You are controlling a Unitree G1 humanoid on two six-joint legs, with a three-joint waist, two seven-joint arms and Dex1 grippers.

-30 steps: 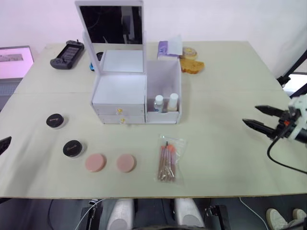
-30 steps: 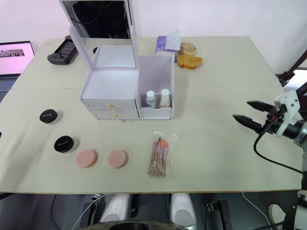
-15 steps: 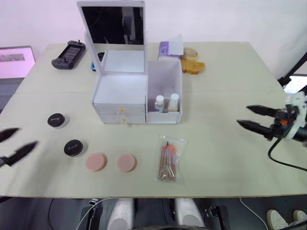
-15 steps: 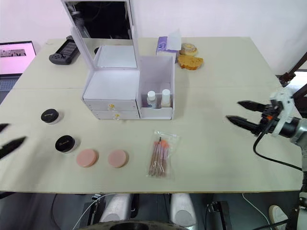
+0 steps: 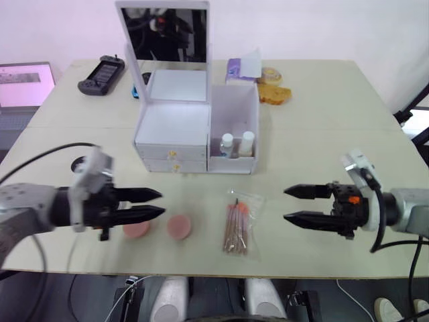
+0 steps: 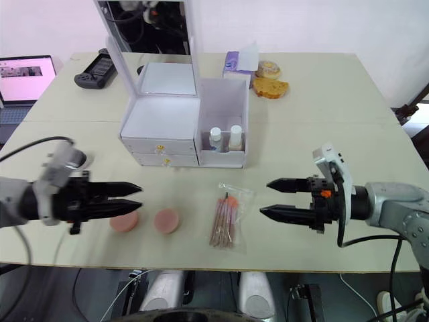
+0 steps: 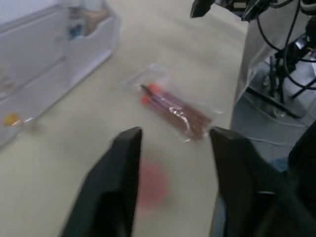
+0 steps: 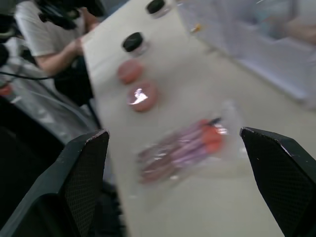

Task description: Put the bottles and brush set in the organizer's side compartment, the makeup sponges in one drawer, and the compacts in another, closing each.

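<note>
The white organizer [image 5: 171, 127] stands mid-table, mirror lid up and both gold-knobbed drawers shut. Both bottles [image 5: 227, 145] stand in its side compartment [image 5: 234, 107]. The brush set [image 5: 236, 225] lies in front of it. Two pink makeup sponges [image 5: 179, 227] lie to its left, the left one partly behind my left gripper [image 5: 161, 203]. That gripper hovers open and empty, pointing right. My right gripper [image 5: 285, 204] is open and empty, just right of the brush set, pointing left. Both compacts [image 8: 133, 42] sit beyond the sponges in the right wrist view.
At the back of the table lie a game controller [image 5: 102, 68], a purple tissue pack [image 5: 241, 67] and pastries [image 5: 273, 92]. A laptop screen [image 5: 27, 84] glows at the far left. A person [image 8: 49, 34] sits beyond the table's left end.
Both arms have swung inward over the table's front. The left gripper reached the sponges and its fingers narrowed; the right one moved left to beside the brush set. The camera shifted slightly.
</note>
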